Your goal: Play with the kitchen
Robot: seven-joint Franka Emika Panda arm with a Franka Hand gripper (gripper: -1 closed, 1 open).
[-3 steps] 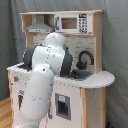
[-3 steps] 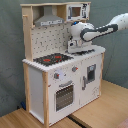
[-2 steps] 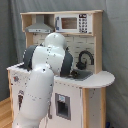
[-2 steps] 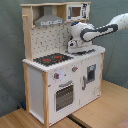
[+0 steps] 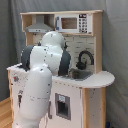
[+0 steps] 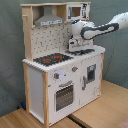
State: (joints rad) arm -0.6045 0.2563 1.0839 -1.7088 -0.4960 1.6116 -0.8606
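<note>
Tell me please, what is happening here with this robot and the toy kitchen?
A white robot arm is reaching into the toy kitchen. Its end is over the sink side of the counter, near the black faucet, below the small microwave. In the second exterior view, the stovetop with red burners is free, and the oven door looks closed. The end of the arm is too hidden to tell whether it holds anything.
</note>
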